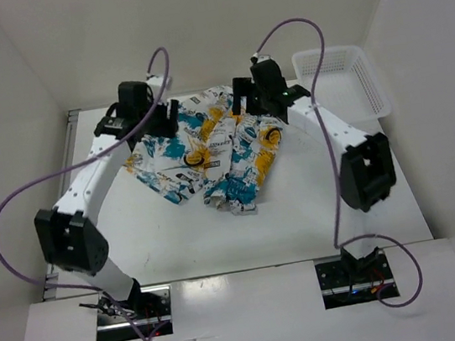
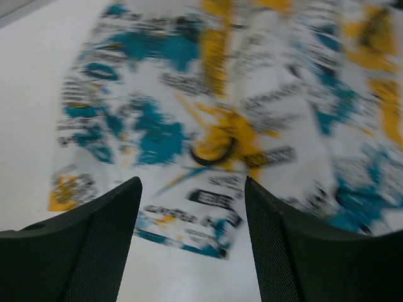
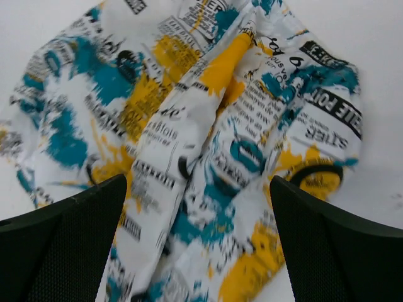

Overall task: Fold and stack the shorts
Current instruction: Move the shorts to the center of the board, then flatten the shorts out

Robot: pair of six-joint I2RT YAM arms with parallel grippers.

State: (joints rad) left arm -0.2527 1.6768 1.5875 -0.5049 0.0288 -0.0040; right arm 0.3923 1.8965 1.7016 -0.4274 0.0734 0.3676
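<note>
The shorts (image 1: 212,151), white with teal, yellow and black print, lie crumpled on the white table in the middle far part. My left gripper (image 1: 161,119) hovers over their far left part, open and empty; its wrist view shows the fabric (image 2: 214,107) blurred beyond the fingers (image 2: 104,233). My right gripper (image 1: 247,100) hovers over their far right part, open and empty; its wrist view shows bunched fabric (image 3: 208,126) between the spread fingers (image 3: 327,251).
A white plastic mesh basket (image 1: 342,78) stands at the far right of the table. White walls close in the table on three sides. Purple cables loop above both arms.
</note>
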